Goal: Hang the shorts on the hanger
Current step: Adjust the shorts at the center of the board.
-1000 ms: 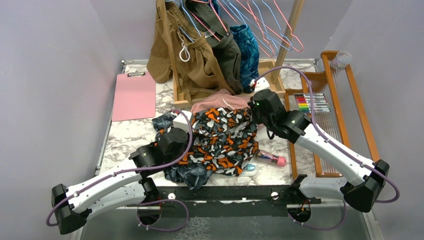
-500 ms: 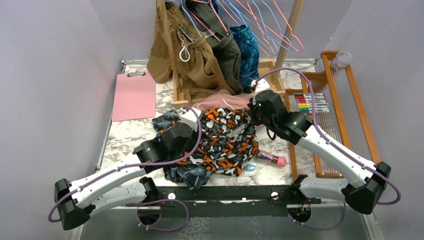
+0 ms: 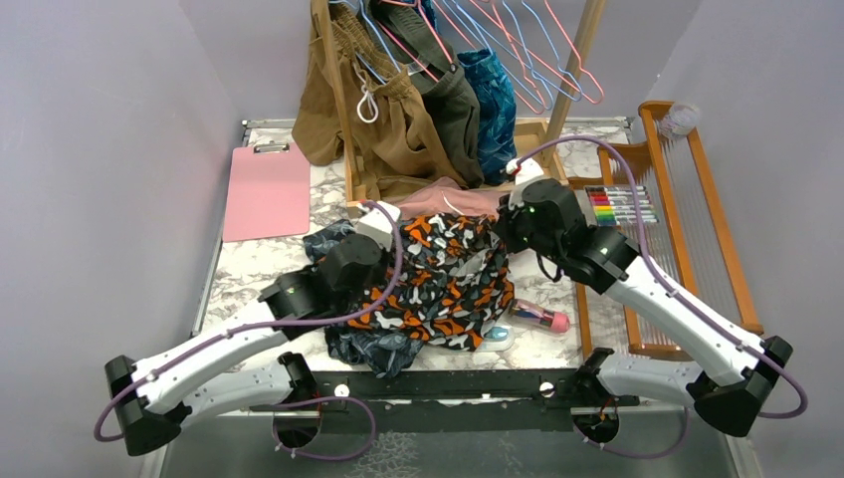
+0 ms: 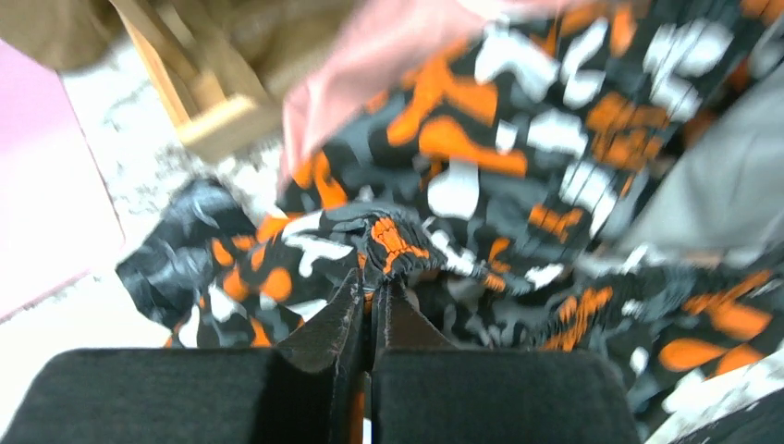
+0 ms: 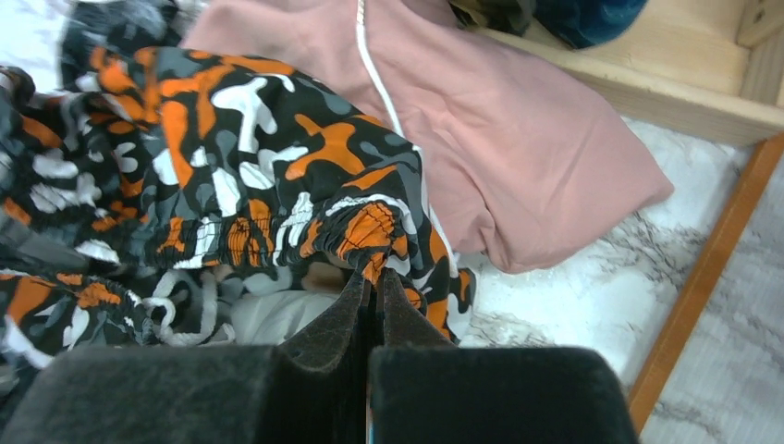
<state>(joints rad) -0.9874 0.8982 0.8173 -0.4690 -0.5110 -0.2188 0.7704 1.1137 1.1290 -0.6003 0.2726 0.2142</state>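
Top view: the shorts [image 3: 448, 284] are lying bunched mid-counter [image 3: 259, 269], in front of the wooden rack [image 3: 348, 189] and overlapping the dusty-pink shorts [image 3: 438, 197]. Left claw [image 3: 390, 234] and right claw [image 3: 503, 227] are sitting at opposite ends of the bunch.

Left wrist, blurred: left claw [image 4: 372, 289] is pinching a gathered fold of the shorts [image 4: 481, 157].

Right wrist: right claw [image 5: 373, 282] is clamping the gathered waistband, just beside the dusty-pink shorts [image 5: 527, 157].
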